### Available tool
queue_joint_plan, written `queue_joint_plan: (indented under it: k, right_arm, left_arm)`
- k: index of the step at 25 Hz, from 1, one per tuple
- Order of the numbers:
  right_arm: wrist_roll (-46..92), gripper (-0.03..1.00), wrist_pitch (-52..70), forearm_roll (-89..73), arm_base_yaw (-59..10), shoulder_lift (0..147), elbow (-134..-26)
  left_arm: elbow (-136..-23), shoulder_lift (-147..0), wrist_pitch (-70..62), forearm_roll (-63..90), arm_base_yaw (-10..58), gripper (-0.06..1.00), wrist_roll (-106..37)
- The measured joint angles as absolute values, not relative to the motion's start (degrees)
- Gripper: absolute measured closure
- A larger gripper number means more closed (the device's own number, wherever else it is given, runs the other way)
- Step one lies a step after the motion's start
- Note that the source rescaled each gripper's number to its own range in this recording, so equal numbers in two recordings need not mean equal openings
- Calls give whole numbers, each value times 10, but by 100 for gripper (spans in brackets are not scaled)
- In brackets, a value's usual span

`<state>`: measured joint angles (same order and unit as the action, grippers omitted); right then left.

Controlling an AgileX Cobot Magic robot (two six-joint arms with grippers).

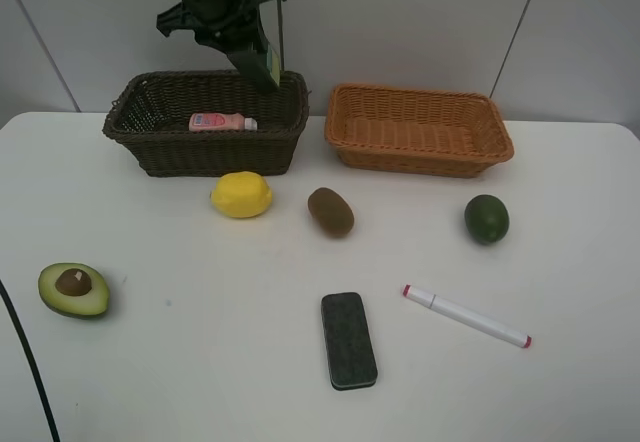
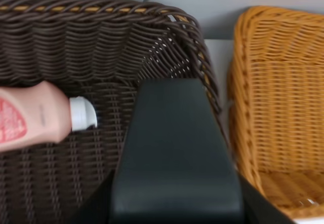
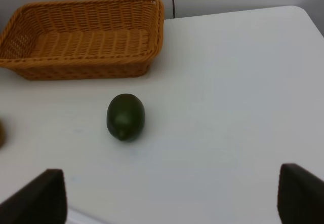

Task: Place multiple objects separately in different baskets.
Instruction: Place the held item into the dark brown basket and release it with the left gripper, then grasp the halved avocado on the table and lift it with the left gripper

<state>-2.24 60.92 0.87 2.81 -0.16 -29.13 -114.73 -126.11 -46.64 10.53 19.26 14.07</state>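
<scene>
Drop-off step: left fingers closed on dark green flat block, yellow-green side, hanging tilted over right end of dark brown basket, where pink bottle lies. Next move probably: open and release. Right fingers wide apart, empty, near round green fruit on tabletop. Orange-tan basket holds nothing.

High overview, wrists apparently share orange basket
</scene>
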Motion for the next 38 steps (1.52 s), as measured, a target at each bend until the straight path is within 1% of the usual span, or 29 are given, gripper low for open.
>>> queue_joint_plan:
  k: [4, 8, 9, 10, 11, 13, 14, 15, 16, 19, 23, 25, 27, 29, 31, 34, 38]
  right_arm:
    - [-22, -1, 609, 9, 28, -2, -291]
    - [-22, -1, 609, 9, 28, -2, -291]
    - [-22, -1, 609, 9, 28, -2, -291]
    - [-22, -1, 609, 9, 28, -2, -291]
    - [-22, -1, 609, 9, 28, -2, -291]
    - [-22, -1, 609, 9, 28, -2, -291]
    - [-22, -1, 609, 9, 28, -2, -291]
    - [-22, -1, 609, 9, 28, -2, -291]
    - [-22, -1, 609, 9, 28, -2, -291]
    - [-22, -1, 609, 9, 28, -2, -291]
    - [-22, -1, 609, 9, 28, -2, -291]
    - [-22, -1, 609, 9, 28, -2, -291]
    - [-22, -1, 609, 9, 28, -2, -291]
    - [-22, -1, 609, 9, 28, -2, -291]
    - [-22, -1, 609, 9, 28, -2, -291]
    - [-22, -1, 609, 9, 28, -2, -291]
    - [-22, -1, 609, 9, 28, -2, -291]
  left_arm:
    - [-1178, -1312, -470, 100, 193, 81, 140]
    - [-1180, -1324, -472, 40, 193, 81, 140]
    - [-1181, -1324, -474, 26, 193, 81, 140]
    - [-1182, -1324, -480, 20, 193, 76, 140]
    - [-1183, -1324, -486, 17, 193, 63, 141]
    - [-1184, -1324, -506, 15, 193, 24, 146]
    - [-1184, -1324, -516, 15, 193, 12, 146]
    - [-1184, -1324, -525, 15, 193, 4, 147]
    - [-1185, -1323, -535, 16, 193, -1, 150]
    - [-1206, -1321, -578, 28, 193, -5, 159]
    - [-1280, -1313, -674, 35, 193, -6, 160]
    - [-1297, -1303, -685, 46, 193, -6, 160]
    - [-1290, -1284, -688, 65, 193, -6, 160]
    - [-1260, -1256, -688, 91, 193, -6, 153]
    - [-1200, -1213, -688, 106, 193, -6, 140]
    - [-1087, -1113, -688, 96, 193, -6, 135]
    - [-918, -968, -687, 41, 193, -6, 153]
